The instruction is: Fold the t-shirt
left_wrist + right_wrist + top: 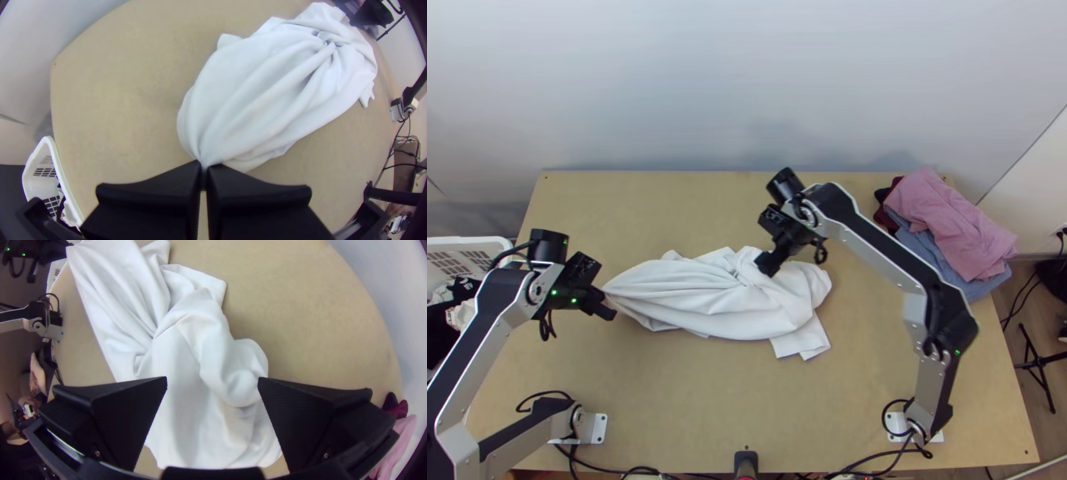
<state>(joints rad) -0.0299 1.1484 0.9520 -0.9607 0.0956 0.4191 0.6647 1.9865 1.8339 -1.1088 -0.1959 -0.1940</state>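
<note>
The white t-shirt (723, 296) lies bunched across the middle of the table, its folds drawn together toward its left end. My left gripper (608, 304) is at that end; in the left wrist view the left gripper (204, 171) is shut on a gathered tip of the shirt (267, 93). Over the shirt's right half is my right gripper (769, 264). In the right wrist view the right gripper (212, 384) stands open, with the bunched cloth (191, 364) below and between its wide-apart fingers.
A pile of folded clothes, pink (947, 216) on top and blue (979, 284) beneath, sits at the table's right back corner. A white basket (467, 244) holding dark and white clothes stands beyond the left edge.
</note>
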